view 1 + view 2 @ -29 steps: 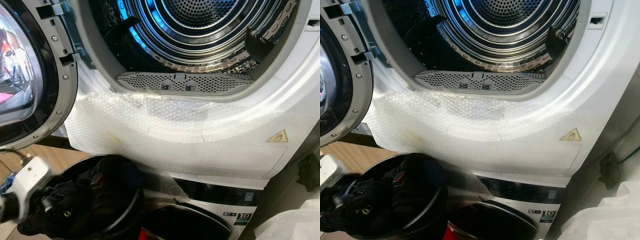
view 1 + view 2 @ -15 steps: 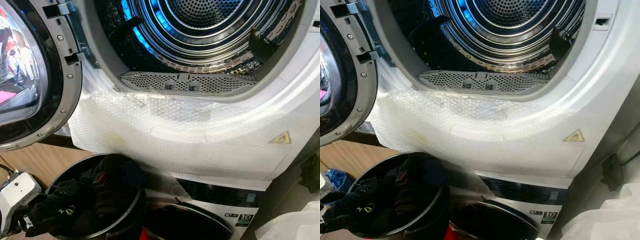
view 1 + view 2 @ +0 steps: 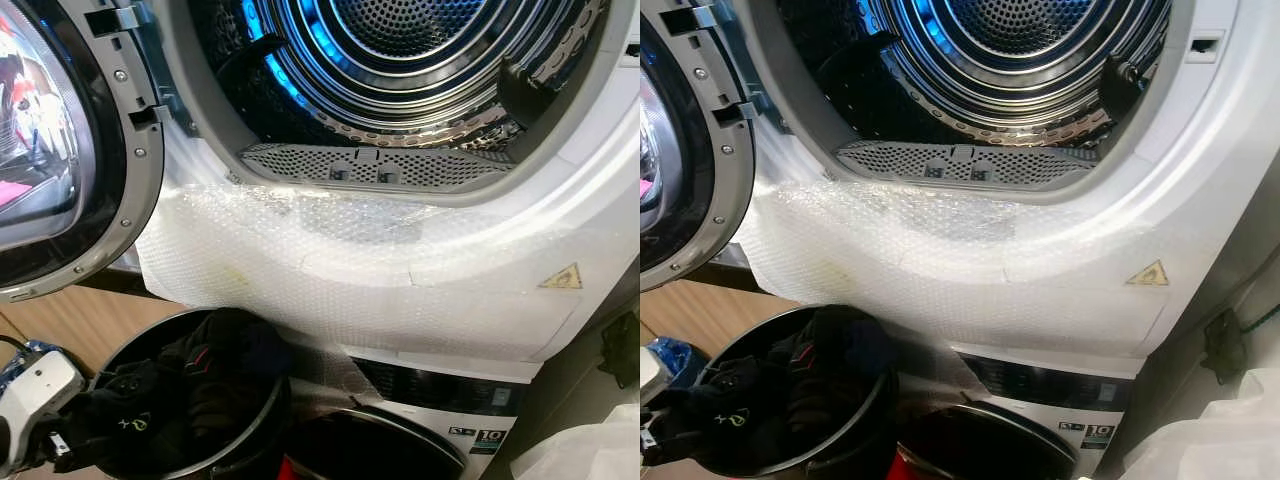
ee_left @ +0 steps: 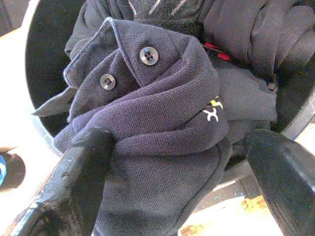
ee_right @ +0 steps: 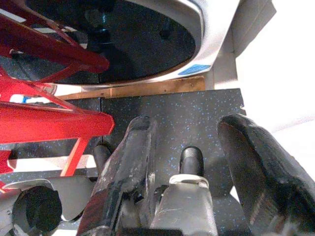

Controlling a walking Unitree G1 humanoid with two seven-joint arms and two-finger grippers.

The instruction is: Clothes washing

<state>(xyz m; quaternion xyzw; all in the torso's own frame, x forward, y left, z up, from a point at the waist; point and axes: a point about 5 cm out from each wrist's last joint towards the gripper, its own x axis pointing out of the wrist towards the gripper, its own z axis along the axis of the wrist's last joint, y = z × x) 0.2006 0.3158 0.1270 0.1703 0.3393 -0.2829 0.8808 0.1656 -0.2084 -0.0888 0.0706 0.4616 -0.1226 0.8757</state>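
A black bin (image 3: 262,432) full of dark clothes stands on the floor below the open drum (image 3: 420,60) of the upper machine. A dark navy polo shirt (image 4: 162,123) with two buttons and a small yellow-white logo lies bunched at the bin's near-left rim. My left gripper (image 3: 68,445) is at that rim, open, with its two black fingers (image 4: 83,172) straddling the shirt's fold. One finger touches the fabric; the other stands just clear. My right gripper (image 5: 187,123) hangs open low over the dark speckled floor.
The round glass door (image 3: 60,150) is swung open to the left. Bubble wrap (image 3: 350,270) covers the machine's front below the drum. A second machine's dark door (image 3: 400,445) sits under it. There is a white bag (image 3: 590,450) at the lower right and a red frame (image 5: 49,118) by the right gripper.
My left gripper has dropped lower beside the bin, down onto the shirt at the rim. The shirt itself has stayed put. The view shifted slightly.
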